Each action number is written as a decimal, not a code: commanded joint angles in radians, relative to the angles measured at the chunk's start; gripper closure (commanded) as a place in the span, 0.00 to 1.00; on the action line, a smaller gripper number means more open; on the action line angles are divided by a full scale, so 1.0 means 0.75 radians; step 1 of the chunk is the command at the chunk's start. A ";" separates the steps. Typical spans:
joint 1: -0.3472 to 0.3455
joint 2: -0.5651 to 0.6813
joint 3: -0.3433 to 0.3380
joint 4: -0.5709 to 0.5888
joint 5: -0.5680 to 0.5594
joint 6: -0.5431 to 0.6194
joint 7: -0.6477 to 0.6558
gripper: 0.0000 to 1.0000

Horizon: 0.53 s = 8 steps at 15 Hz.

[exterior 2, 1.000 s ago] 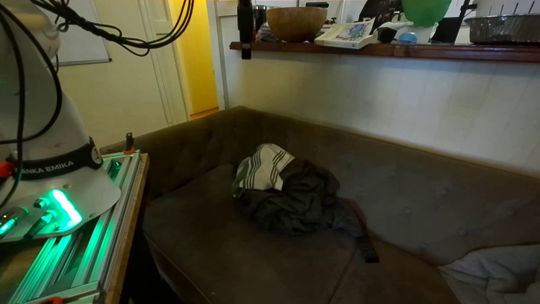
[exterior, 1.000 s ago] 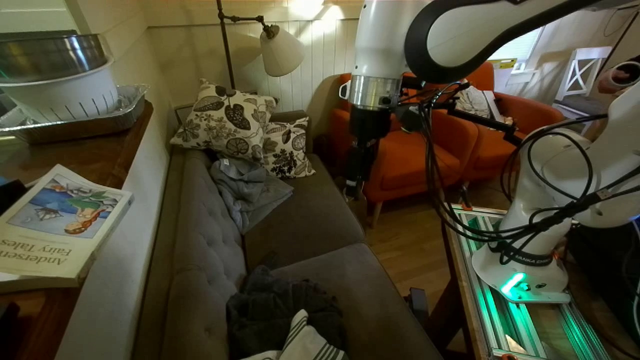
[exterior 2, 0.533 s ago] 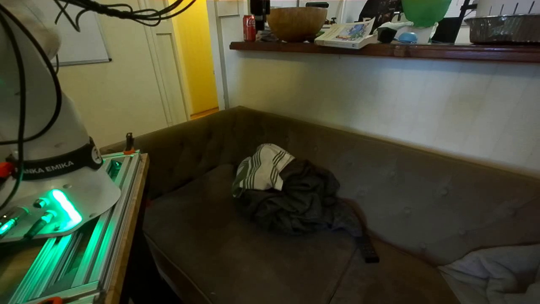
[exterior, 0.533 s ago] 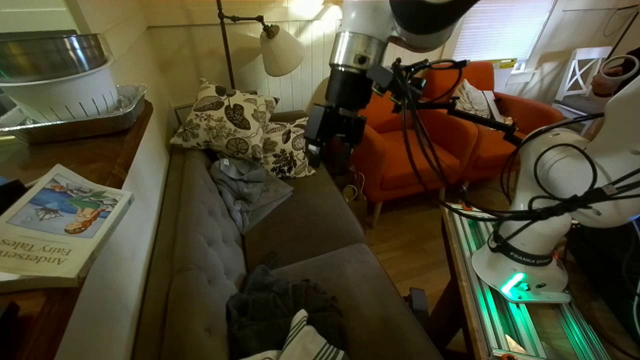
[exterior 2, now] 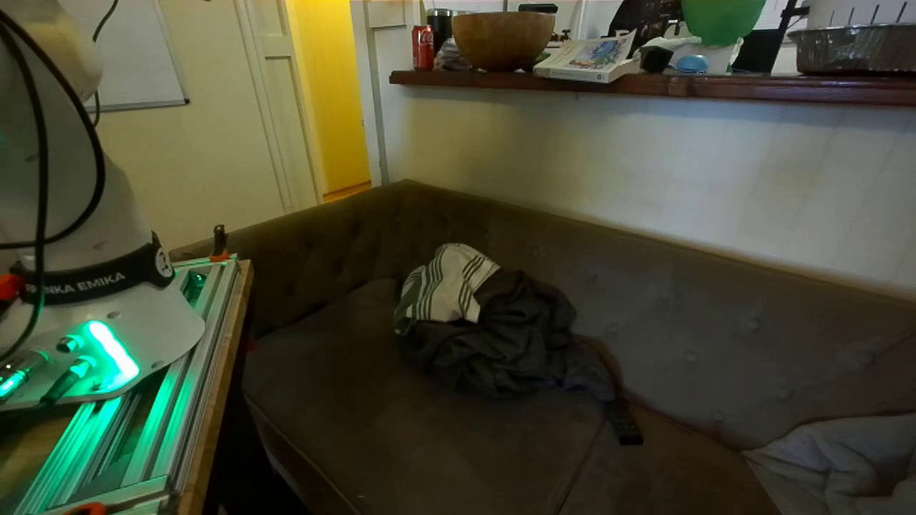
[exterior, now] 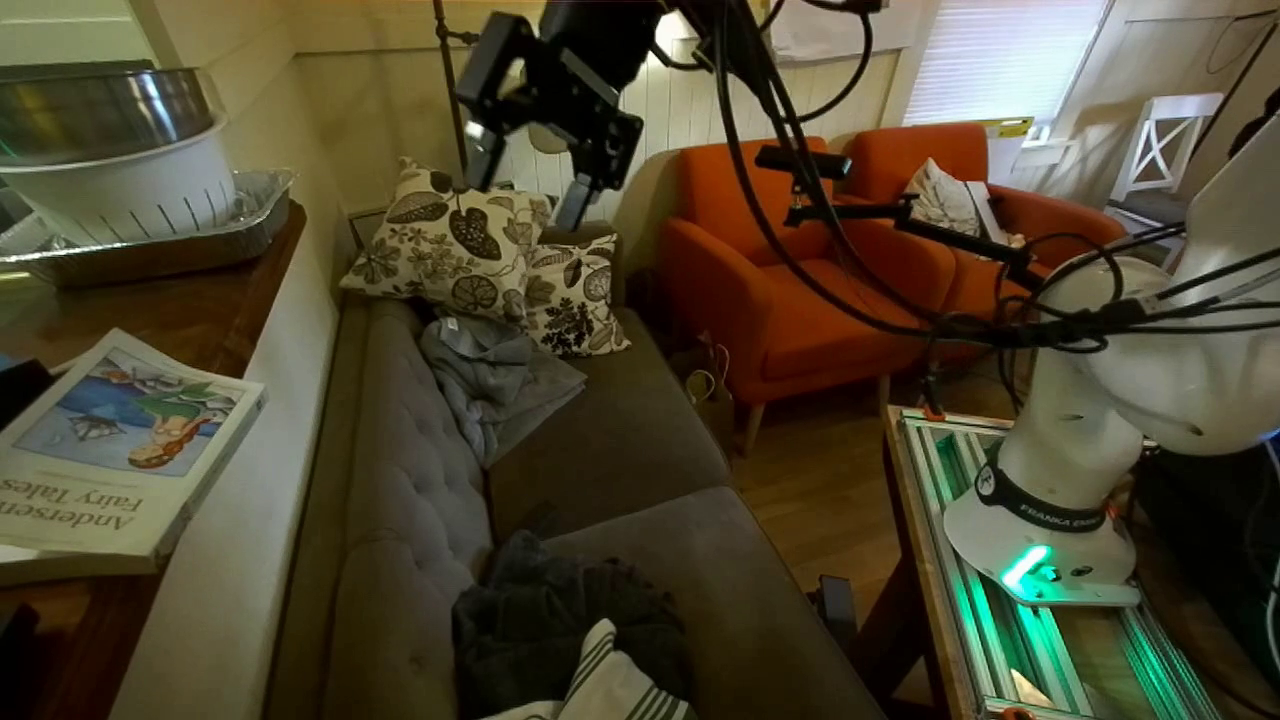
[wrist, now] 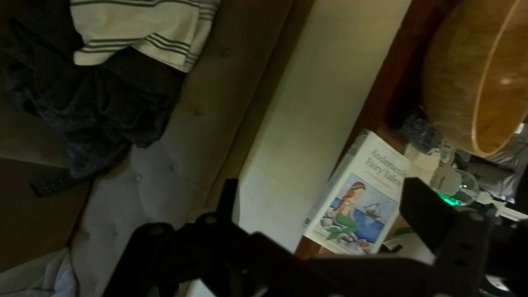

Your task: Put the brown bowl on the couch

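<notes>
The brown bowl sits upright on the wooden ledge behind the couch in an exterior view. It also shows at the right edge of the wrist view, partly cut off, its lighter inside facing right. The grey-brown couch stands below the ledge and shows in both exterior views. My gripper is raised over the far end of the couch, tilted, its two fingers apart with nothing between them. In the wrist view my gripper is open, with the book beyond the gap, and the bowl lies up and right of it.
The ledge also bears a book, a red can and a foil tray. A dark blanket, a striped cloth and a remote lie on the couch. Patterned pillows and a lamp stand at its far end.
My gripper has risen and moved left in an exterior view, tilting from pointing down. It has left the view that shows the bowl, uncovering the red can. The bowl has not moved.
</notes>
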 commanded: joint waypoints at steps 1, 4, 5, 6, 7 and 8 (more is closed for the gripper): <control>0.037 0.209 0.063 0.328 0.024 0.023 0.133 0.00; 0.046 0.180 0.079 0.296 -0.003 0.048 0.148 0.00; 0.056 0.209 0.089 0.337 -0.006 0.050 0.163 0.00; 0.057 0.214 0.090 0.334 -0.006 0.050 0.161 0.00; 0.055 0.214 0.088 0.326 -0.006 0.050 0.158 0.00; 0.052 0.213 0.083 0.324 -0.006 0.050 0.154 0.00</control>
